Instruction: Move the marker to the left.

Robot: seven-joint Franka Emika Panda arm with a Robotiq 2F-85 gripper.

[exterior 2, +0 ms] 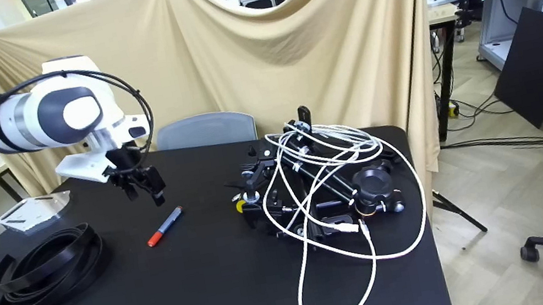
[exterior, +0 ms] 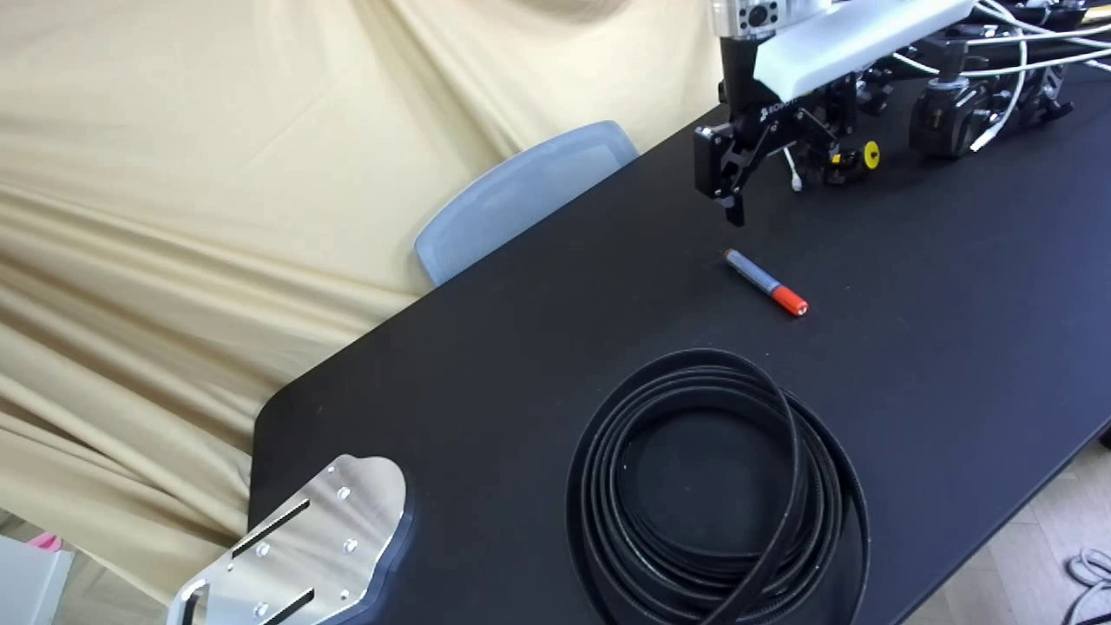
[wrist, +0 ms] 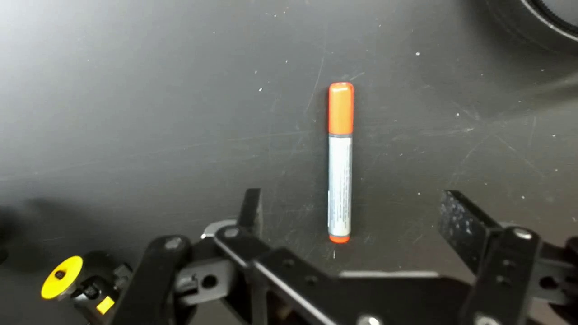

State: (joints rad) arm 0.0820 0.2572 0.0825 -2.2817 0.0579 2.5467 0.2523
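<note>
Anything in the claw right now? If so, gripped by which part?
Nothing is held. The claw is open above the table, and the marker lies on the tabletop, untouched.

It's bright in here; in the wrist view, glare pales the desk (wrist: pixel 180 90) at upper left, soft shadow beside the coil (wrist: pixel 537 29).

Glossy plastic caps the marker (wrist: pixel 340 180); the worktop (wrist: pixel 203 113) looks matt, finely scratched. Near one corner shines a metal plate (exterior: pixel 308 542); beyond a long edge hangs creased cloth (exterior: pixel 217 130).
</note>
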